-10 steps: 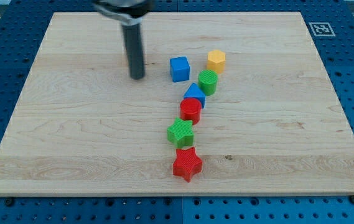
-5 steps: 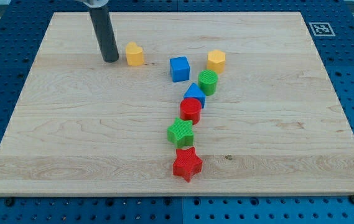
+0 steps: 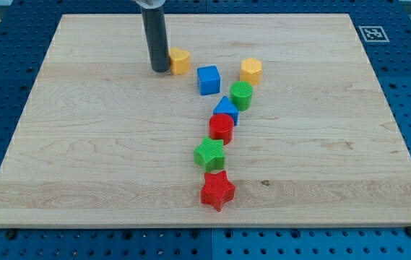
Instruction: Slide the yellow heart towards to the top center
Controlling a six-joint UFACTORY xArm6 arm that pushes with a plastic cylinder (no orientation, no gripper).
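The yellow heart (image 3: 180,61) lies on the wooden board (image 3: 82,144) in the upper middle, left of the blue cube (image 3: 208,79). My tip (image 3: 160,69) stands right against the heart's left side, touching it. The dark rod rises from there out of the view's top.
A yellow hexagon (image 3: 251,71) sits right of the blue cube. Below it a line runs down: green cylinder (image 3: 241,94), blue triangle (image 3: 227,108), red cylinder, green star (image 3: 209,154), red star (image 3: 217,190). A marker tag (image 3: 372,33) is at the board's top right corner.
My tip moved left past the heart, then came back right against it. The yellow heart has slid to the right, closer to the blue cube. The other blocks have not moved.
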